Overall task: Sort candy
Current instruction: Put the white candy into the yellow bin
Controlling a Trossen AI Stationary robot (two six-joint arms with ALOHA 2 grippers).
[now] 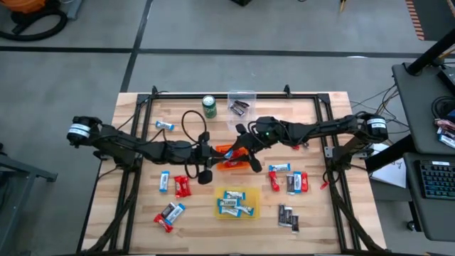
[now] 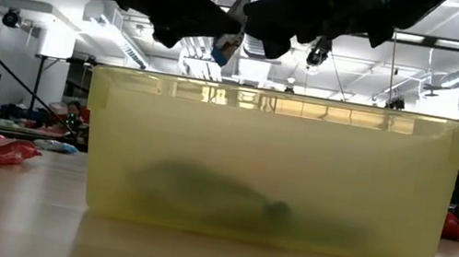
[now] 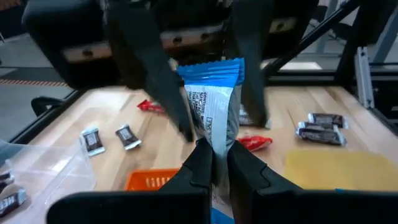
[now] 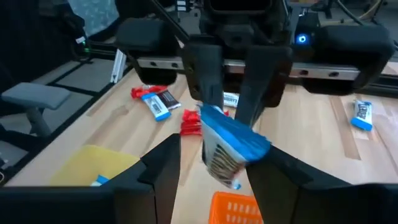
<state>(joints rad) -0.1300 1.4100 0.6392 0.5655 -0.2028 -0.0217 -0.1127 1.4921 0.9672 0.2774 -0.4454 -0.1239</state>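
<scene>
My left gripper (image 3: 214,167) is shut on a blue-and-white wrapped candy (image 3: 213,102), held in the air over the orange bin (image 1: 232,161) at mid-table. My right gripper (image 4: 219,171) faces it from the right and is open. Its fingers (image 3: 166,93) stand on either side of the candy's free end, and I cannot see them touch it. In the low view the candy (image 2: 226,46) shows between both grippers, above the yellow bin (image 2: 270,163). Other candies lie loose on the table or in the bins. My left gripper pinches the candy's near end (image 3: 214,146) between its two fingers. The fingers come about level from the table's left and lie along the candy. The candy sticks out past the fingertips toward my right gripper, lifted clear of table and bin.
The yellow bin (image 1: 237,203) holds blue-and-white candies near the front. A clear bin (image 1: 242,104) with dark candies and a green can (image 1: 209,107) stand at the back. Loose candies lie at the front left (image 1: 174,186) and right (image 1: 290,181). A black cable (image 1: 190,126) loops at mid-left.
</scene>
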